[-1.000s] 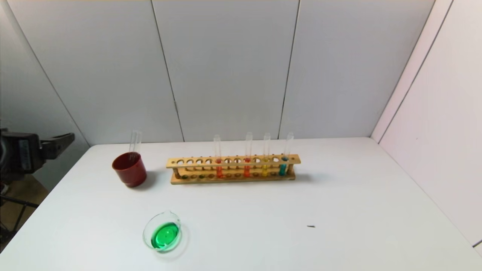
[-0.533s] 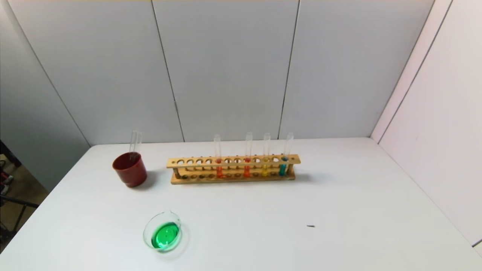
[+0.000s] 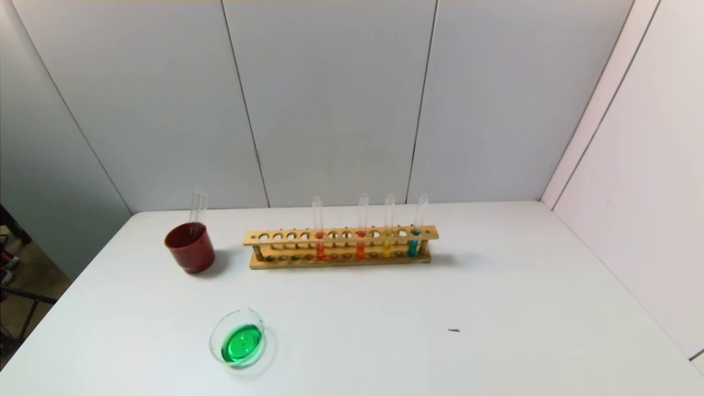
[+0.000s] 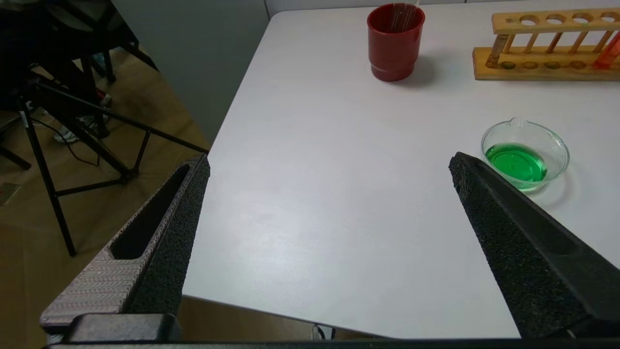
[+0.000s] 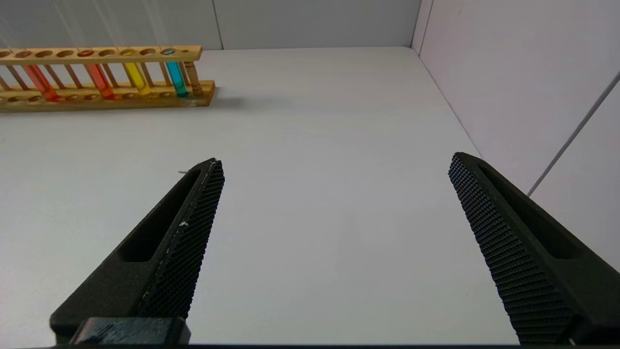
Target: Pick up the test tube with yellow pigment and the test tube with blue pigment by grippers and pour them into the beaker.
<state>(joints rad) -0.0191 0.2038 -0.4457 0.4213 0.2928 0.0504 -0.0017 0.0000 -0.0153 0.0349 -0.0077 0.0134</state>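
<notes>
The beaker (image 3: pixel 237 342) stands at the front left of the table and holds green liquid; it also shows in the left wrist view (image 4: pixel 524 152). A tube of yellow liquid (image 3: pixel 387 247) stands in the wooden rack (image 3: pixel 341 246), with a tube of teal liquid (image 3: pixel 412 246) next to it. I see no tube of bright cyan-blue liquid. Neither gripper shows in the head view. My left gripper (image 4: pixel 330 159) is open and empty above the table's front left corner, short of the beaker. My right gripper (image 5: pixel 335 160) is open and empty above the table's right side, well short of the rack (image 5: pixel 106 92).
A dark red cup (image 3: pixel 190 247) with two empty clear tubes stands left of the rack. Two orange-red tubes (image 3: pixel 319 248) stand in the rack. A small dark speck (image 3: pixel 454 330) lies at front right. A black stand (image 4: pixel 72 121) stands off the table's left edge.
The left gripper showed at the head view's left edge one second ago and has since left that view. Nothing on the table has moved.
</notes>
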